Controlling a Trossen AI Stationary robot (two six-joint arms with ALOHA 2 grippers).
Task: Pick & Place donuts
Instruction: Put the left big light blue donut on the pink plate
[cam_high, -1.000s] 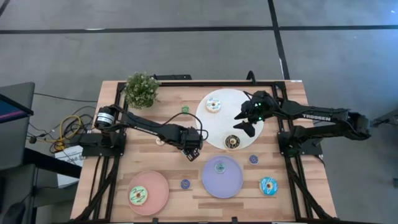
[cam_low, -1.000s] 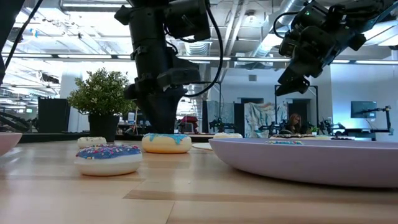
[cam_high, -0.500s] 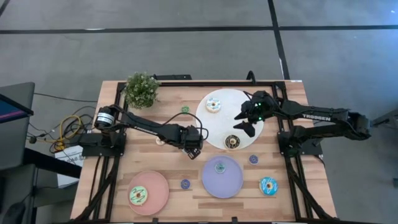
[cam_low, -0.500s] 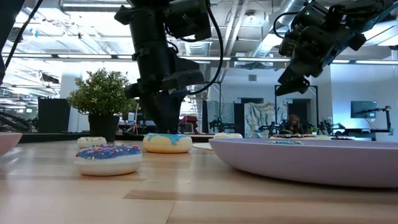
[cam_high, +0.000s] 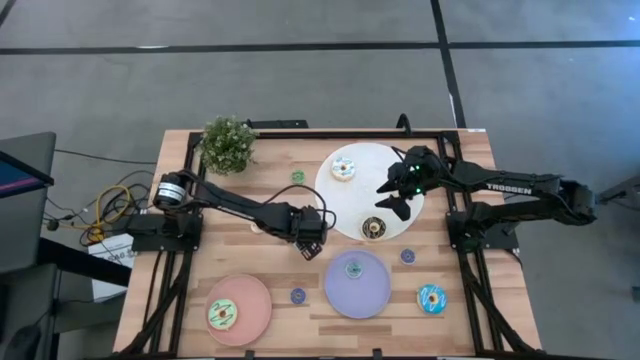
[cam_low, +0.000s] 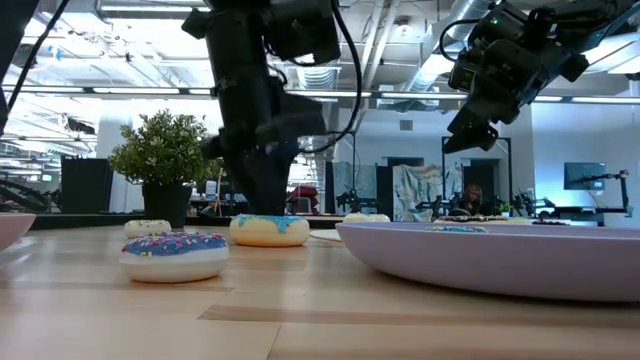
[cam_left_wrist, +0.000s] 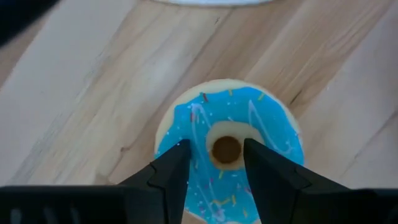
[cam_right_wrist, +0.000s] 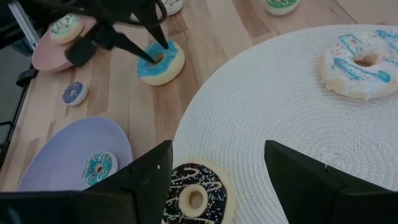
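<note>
A blue-iced donut (cam_left_wrist: 231, 119) lies flat on the wooden table near its middle, also in the low view (cam_low: 268, 230) and the right wrist view (cam_right_wrist: 163, 67). My left gripper (cam_left_wrist: 214, 149) points steeply down over it, open, one fingertip on each side of the donut's hole. My right gripper (cam_right_wrist: 230, 186) hangs open above the white plate (cam_high: 350, 198), touching nothing. On that plate lie a chocolate donut (cam_right_wrist: 196, 196) and a white donut with blue drizzle (cam_right_wrist: 364, 62). My left gripper comes at the blue donut from above, its fingertips (cam_left_wrist: 179, 152) over the iced top (cam_left_wrist: 199, 124) on either side of the hole. I cannot tell whether they touch the icing or stand just above it. The donut rests flat on the table.
A purple plate (cam_high: 372, 292) holds a teal donut (cam_high: 354, 268). A pink plate (cam_high: 250, 300) holds a green donut (cam_high: 222, 315). Small donuts lie loose (cam_high: 298, 295), (cam_high: 408, 256), (cam_high: 298, 176); another blue one (cam_high: 432, 298) at the near right. A potted plant (cam_high: 227, 143) stands far left.
</note>
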